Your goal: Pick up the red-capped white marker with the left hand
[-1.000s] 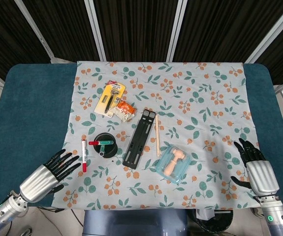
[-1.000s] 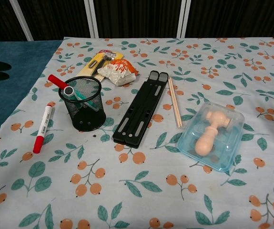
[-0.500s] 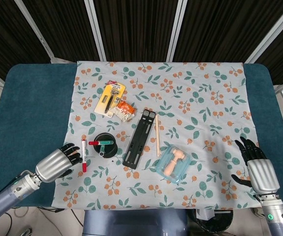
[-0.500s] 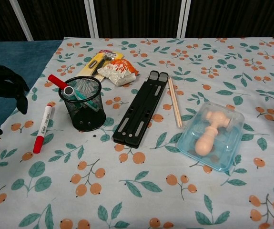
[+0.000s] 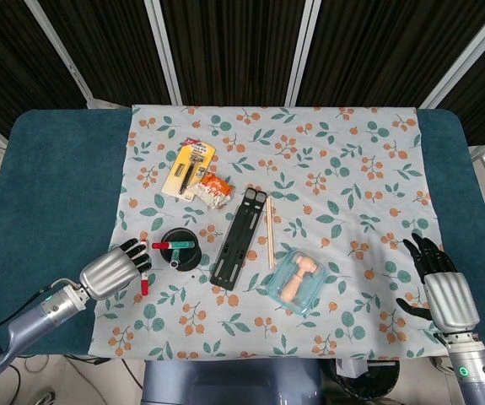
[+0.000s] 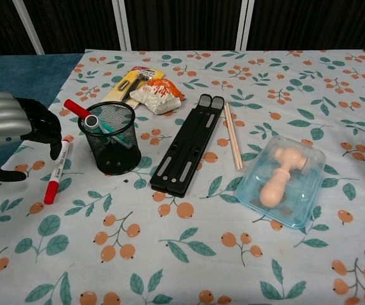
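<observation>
The red-capped white marker (image 6: pixel 56 173) lies flat on the floral cloth just left of the black mesh cup, red cap toward the table's front. In the head view only its red cap end (image 5: pixel 144 286) shows clearly. My left hand (image 6: pixel 14 124) hovers over the marker's far end, fingers (image 6: pixel 50 132) bent down above it and the thumb (image 6: pixel 1 175) apart on the left; it holds nothing. The head view shows the same left hand (image 5: pixel 114 268) covering the marker's upper part. My right hand (image 5: pixel 440 287) hangs open at the front right, fingers spread, empty.
The mesh cup (image 6: pixel 110 136) with a red and a teal pen stands right beside the marker. Further right lie a black folding stand (image 6: pixel 187 145), chopsticks (image 6: pixel 233 135) and a clear box (image 6: pixel 282 179) with a wooden piece. A snack packet (image 6: pixel 158 95) and a yellow pack (image 6: pixel 130 84) lie behind.
My left hand has moved right from the blue table edge onto the cloth and now hangs over the marker, fingers bent down. The marker and the right hand have not moved.
</observation>
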Tool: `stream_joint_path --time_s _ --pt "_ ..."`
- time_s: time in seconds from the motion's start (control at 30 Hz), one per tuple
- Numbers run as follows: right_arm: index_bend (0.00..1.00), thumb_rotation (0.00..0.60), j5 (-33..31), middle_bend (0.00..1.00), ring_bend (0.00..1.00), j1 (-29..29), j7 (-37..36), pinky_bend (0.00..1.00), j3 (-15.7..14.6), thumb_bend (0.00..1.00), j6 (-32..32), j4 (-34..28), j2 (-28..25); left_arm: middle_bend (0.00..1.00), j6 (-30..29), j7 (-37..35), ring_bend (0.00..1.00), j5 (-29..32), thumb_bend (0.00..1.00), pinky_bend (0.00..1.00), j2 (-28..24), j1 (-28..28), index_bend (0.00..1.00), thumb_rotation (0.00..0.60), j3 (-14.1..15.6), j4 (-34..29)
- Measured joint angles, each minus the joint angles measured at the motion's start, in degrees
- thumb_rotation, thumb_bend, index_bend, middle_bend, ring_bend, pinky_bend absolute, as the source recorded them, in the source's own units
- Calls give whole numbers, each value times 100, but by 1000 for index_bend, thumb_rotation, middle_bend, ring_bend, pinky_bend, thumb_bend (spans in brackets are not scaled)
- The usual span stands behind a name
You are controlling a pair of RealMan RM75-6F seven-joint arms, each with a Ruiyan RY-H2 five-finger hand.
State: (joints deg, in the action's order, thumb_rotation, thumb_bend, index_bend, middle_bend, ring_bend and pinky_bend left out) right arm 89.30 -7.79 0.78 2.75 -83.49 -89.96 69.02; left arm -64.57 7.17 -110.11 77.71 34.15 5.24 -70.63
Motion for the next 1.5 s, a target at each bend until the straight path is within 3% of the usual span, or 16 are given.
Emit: stream_joint_path --time_s 0.4,1.1,1.37,1.5 --pt "0 600 -20 0 0 -1 -1 182 5 164 8 -16 -9 334 337 365 226 112 210 245 278 278 393 600 25 257" --pt "0 600 -73 0 0 4 -20 182 6 165 40 -91 -25 392 289 405 226 165 215 264 563 379 442 600 262 658" --pt "0 600 -74 0 0 7 -28 182 0 165 47 -113 -37 415 256 410 237 210 264 269 649 379 463 600 326 759" --pt "0 600 -71 0 0 8 -26 182 -2 165 44 -113 -35 442 231 392 303 236 316 343 660 378 492 600 353 782"
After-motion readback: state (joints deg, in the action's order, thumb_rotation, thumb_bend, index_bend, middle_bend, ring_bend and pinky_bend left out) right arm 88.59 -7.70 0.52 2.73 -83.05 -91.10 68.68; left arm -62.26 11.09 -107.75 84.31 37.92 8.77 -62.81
